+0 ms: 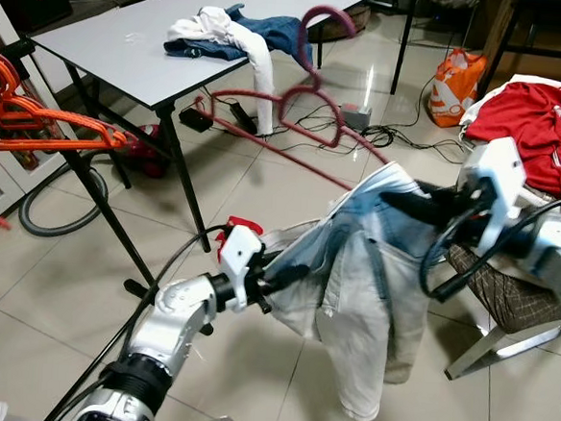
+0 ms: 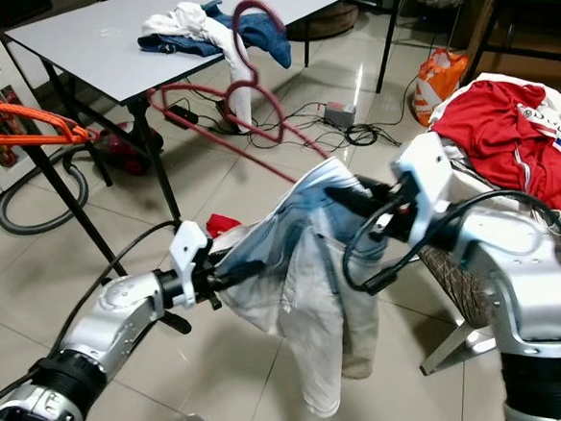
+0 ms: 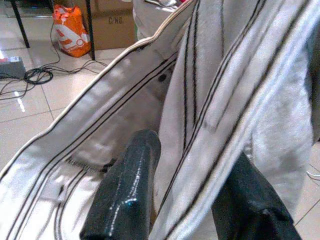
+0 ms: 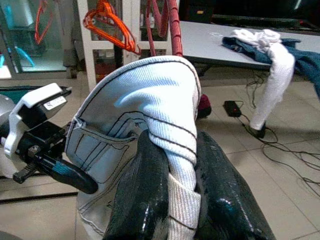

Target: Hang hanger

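Note:
A dark red hanger [image 1: 312,97] stands tilted over the floor, its hook [image 1: 328,21] up near the table edge and one arm running down into a pale blue-and-white denim garment [image 1: 363,274]. The garment hangs between both arms. My right gripper [image 1: 408,206] is shut on its upper fold; in the right wrist view the fingers [image 4: 150,190] pinch the white cloth, with the hanger's red rods [image 4: 173,30] rising behind. My left gripper [image 1: 266,301] is shut on the garment's lower left edge, a seamed fold lying between its fingers [image 3: 127,195].
Orange hangers [image 1: 36,121] hang at the far left. A grey table [image 1: 119,40] carries a heap of clothes [image 1: 230,34]. A chair [image 1: 506,284] with a red shirt [image 1: 537,122] stands to the right. An orange bag [image 1: 455,83] and cables [image 1: 382,136] lie on the tiled floor.

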You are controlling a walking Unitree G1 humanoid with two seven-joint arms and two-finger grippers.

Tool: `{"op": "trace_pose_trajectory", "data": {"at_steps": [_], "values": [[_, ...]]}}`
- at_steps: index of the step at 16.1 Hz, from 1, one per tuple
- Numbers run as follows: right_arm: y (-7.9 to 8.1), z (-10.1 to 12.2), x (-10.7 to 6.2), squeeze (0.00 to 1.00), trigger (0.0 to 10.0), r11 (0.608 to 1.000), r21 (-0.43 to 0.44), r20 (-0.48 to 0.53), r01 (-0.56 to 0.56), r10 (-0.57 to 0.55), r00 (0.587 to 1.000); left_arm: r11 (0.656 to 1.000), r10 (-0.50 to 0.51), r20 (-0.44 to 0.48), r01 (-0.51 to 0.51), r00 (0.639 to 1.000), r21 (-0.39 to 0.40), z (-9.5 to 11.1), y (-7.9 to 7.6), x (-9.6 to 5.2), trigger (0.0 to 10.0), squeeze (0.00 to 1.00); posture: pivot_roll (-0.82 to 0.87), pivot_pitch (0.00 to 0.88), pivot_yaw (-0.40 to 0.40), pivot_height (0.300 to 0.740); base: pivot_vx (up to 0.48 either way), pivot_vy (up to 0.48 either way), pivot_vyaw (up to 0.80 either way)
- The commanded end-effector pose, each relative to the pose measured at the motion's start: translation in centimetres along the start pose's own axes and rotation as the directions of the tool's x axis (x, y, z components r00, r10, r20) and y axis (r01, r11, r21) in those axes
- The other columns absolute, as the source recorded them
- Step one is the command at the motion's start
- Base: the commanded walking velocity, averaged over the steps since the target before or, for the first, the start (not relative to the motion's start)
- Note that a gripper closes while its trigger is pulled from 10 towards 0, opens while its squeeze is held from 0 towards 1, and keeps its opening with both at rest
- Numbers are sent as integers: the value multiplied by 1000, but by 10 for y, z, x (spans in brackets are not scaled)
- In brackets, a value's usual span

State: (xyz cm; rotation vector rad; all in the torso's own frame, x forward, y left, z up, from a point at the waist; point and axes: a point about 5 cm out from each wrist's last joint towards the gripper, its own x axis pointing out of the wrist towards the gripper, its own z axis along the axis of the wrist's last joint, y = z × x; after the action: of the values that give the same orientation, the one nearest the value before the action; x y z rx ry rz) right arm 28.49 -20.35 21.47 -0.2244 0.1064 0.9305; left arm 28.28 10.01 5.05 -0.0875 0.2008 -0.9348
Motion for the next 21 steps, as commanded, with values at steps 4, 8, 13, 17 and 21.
{"op": "trace_pose_trajectory", "data": {"at_steps": [4,8,13,17,21], "values": [[2,13,-1,0,0,999,-36,47,-8,10,999,1000,22,0,-22,1000,-6,-3,5,-5,0,0,-211,0,124,740,0,0,0],[4,11,-1,0,0,999,-51,27,-12,13,1000,1000,22,11,-21,1000,-6,-2,5,-4,0,0,-209,0,127,740,0,0,0],[6,5,2,0,0,999,-49,13,-11,12,1000,1000,25,30,-25,999,-3,3,5,0,0,0,-208,0,128,740,0,0,0],[7,-4,8,0,0,999,-35,0,11,-11,1000,999,41,7,-41,999,-1,3,4,4,10000,1000,-207,0,125,740,0,0,0],[10,-15,13,0,0,1000,-15,-21,17,-17,1000,999,34,27,-33,999,-19,7,2,8,10000,1000,-207,0,125,740,0,0,0]]}}
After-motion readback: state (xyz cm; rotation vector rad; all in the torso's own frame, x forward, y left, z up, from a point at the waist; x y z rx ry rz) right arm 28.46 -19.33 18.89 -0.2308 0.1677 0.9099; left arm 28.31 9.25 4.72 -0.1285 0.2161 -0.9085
